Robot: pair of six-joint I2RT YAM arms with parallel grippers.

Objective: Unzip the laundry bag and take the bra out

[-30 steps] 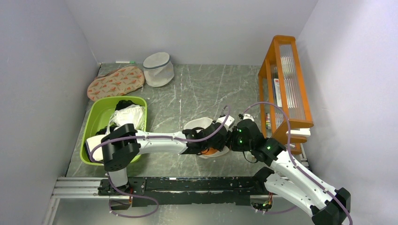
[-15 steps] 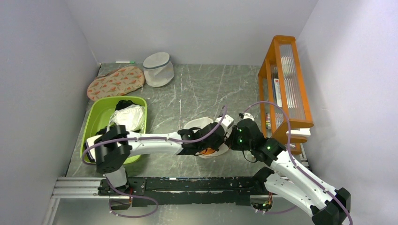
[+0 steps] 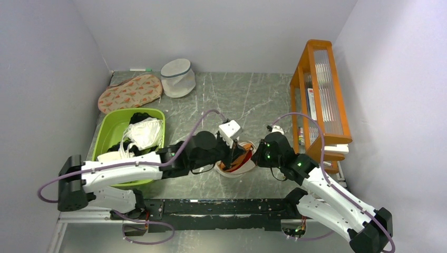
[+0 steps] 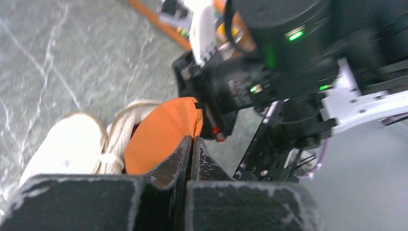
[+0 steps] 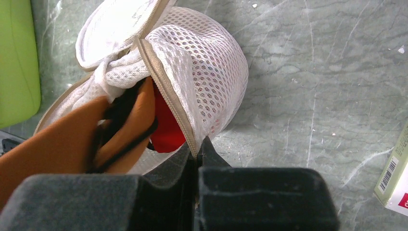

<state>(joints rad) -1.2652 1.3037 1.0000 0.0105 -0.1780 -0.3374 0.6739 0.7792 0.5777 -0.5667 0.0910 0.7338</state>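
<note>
The laundry bag (image 3: 238, 171) lies unzipped in the middle of the table, its cream mesh (image 5: 211, 72) gaping. An orange bra (image 3: 244, 157) sticks out of the opening. My left gripper (image 3: 232, 152) is shut on the edge of the orange bra cup (image 4: 163, 130); in the left wrist view its jaws (image 4: 192, 140) pinch the fabric beside the bag (image 4: 67, 144). At the bag's right side my right gripper (image 3: 257, 156) is shut on the beige zip rim; its fingertips (image 5: 197, 149) meet on it in the right wrist view.
A green tub (image 3: 104, 138) of clothes stands at the left. Behind it lie a flat patterned oval (image 3: 129, 92) and a greyish-white mesh cylinder (image 3: 177, 78). An orange rack (image 3: 316, 95) lines the right side. A small box (image 5: 394, 173) lies near the right gripper.
My left gripper has shut on the bra and risen from the bag, drawing orange fabric out. The left arm's elbow has swung left and low. The right arm holds still.
</note>
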